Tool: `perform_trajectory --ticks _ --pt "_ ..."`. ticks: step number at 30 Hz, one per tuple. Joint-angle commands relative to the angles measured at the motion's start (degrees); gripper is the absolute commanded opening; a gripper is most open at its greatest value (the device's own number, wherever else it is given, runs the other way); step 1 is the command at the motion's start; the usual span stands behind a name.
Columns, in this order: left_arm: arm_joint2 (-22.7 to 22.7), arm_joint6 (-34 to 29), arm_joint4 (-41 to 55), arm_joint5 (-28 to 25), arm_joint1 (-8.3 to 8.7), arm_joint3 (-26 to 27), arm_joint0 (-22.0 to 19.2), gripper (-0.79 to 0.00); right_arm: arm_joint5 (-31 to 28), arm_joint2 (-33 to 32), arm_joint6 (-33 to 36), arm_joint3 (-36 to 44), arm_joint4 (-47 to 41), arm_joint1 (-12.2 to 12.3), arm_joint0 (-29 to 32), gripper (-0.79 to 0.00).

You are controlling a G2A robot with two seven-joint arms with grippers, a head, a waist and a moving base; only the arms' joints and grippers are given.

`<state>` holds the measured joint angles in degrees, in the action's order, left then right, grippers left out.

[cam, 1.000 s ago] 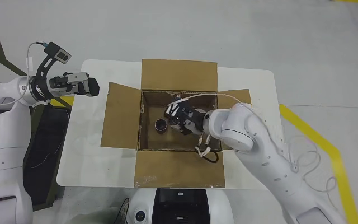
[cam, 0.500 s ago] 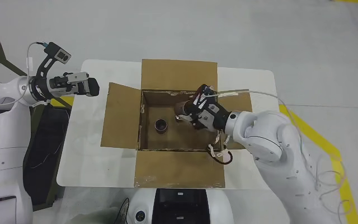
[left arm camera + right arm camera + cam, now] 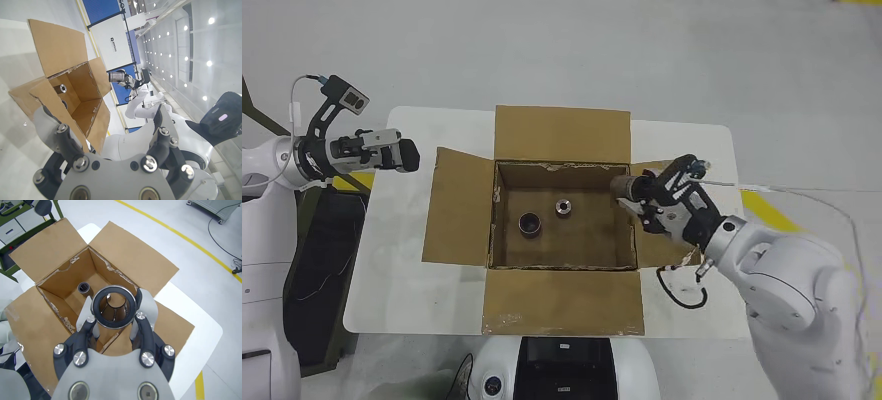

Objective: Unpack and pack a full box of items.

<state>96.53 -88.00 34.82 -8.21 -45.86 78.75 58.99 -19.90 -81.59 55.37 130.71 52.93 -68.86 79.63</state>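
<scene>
1. Right gripper (image 3: 113, 303): its fingers (image 3: 86, 310) are closed on the barrel of a metal sleeve (image 3: 114, 308), whose open bore faces the wrist camera. Gripping the sides is judged to stop it rolling.
2. The sleeve hangs above the right wall of the box (image 3: 562, 130), clear of the rim. This is judged to be unpacking, partly done.
3. Box flaps are spread outward, presumably for access. A dark cylinder (image 3: 530, 223) and a bright cylinder (image 3: 562, 208) stand apart on its bottom.
4. Left gripper (image 3: 404, 154): fingers spread wide and empty, by the table's far left corner, probably parked clear.
5. White table (image 3: 392, 280); grey floor with a yellow line (image 3: 802, 250).
</scene>
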Motion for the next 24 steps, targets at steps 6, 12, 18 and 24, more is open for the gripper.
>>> perform_trajectory --ticks 6,12,18,24 --pt "0.0 0.0 0.0 0.0 0.0 0.0 0.0 0.0 -0.86 -5.32 -1.5 2.91 -1.75 0.74 4.3 -0.785" --pt "0.0 0.0 0.0 0.0 0.0 0.0 0.0 0.0 -0.84 -5.81 -1.78 3.03 -2.05 0.86 4.73 -0.785" --pt "0.0 0.0 0.0 0.0 0.0 0.0 0.0 0.0 -0.84 -5.81 -1.78 3.03 -2.05 0.86 4.73 -0.785" --pt "0.0 0.0 0.0 0.0 0.0 0.0 0.0 0.0 -0.84 -5.81 -1.78 3.03 -2.05 0.86 4.73 -0.785"
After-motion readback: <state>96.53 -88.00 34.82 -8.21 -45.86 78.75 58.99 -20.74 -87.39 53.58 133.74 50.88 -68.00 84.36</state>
